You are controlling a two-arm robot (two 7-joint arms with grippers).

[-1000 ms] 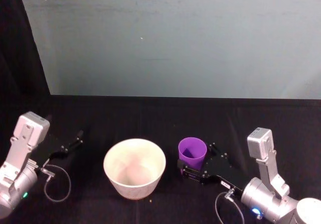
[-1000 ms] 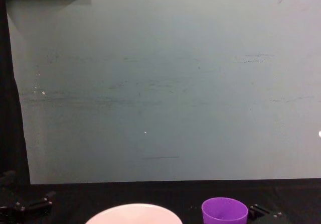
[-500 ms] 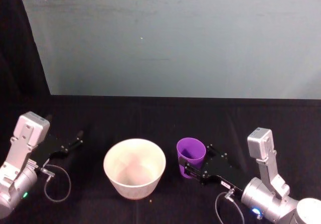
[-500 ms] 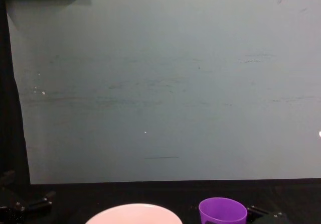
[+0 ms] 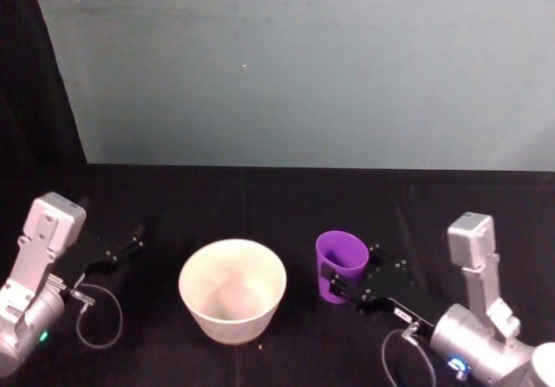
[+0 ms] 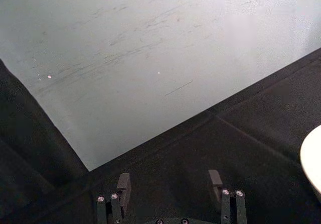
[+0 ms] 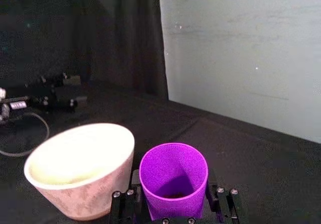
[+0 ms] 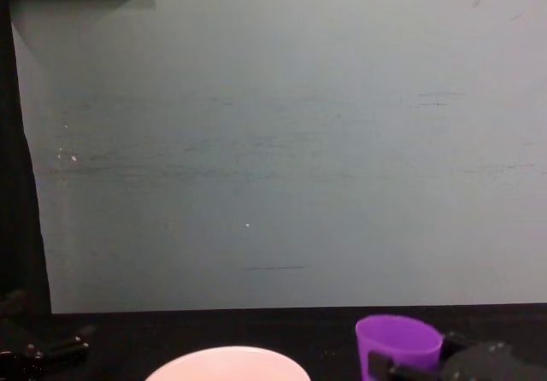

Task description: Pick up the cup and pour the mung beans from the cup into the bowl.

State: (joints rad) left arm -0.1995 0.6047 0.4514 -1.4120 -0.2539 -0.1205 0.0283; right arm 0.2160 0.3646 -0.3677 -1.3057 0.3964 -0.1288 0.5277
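And the right gripper (image 5: 350,274) has the cup (image 5: 340,261), low and right of centre in the head view, with black fingers (image 5: 331,285) clamped on either side of the purple wall. The cup is roughly upright and just to the right of the bowl (image 5: 227,324), with a narrow strip of black tablecloth (image 5: 260,200) showing between them. Whether its base touches the cloth, I cannot tell.

From the right wrist view the cup (image 7: 173,176) sits squarely between the two fingers (image 7: 131,204), mouth open to the camera. Its bottom is in shadow, so the contents cannot be made out. The white bowl (image 7: 80,196) stands close alongside, not touching.

Along the bottom edge of the chest view, the cup (image 8: 397,340) shows right of centre, with the dark gripper against it toward the lower right corner. The bowl's pale rim (image 8: 229,357) curves up at bottom centre, lower in the frame than the cup's rim.

Over at the lower left of the head view, the left gripper (image 5: 134,238) is parked above the cloth. It is well apart from the bowl and points toward the teal wall (image 5: 303,66). Its wrist view shows the fingers (image 6: 123,186) spread apart, with only black cloth between them and a sliver of the bowl's rim (image 6: 312,156) off to one side.
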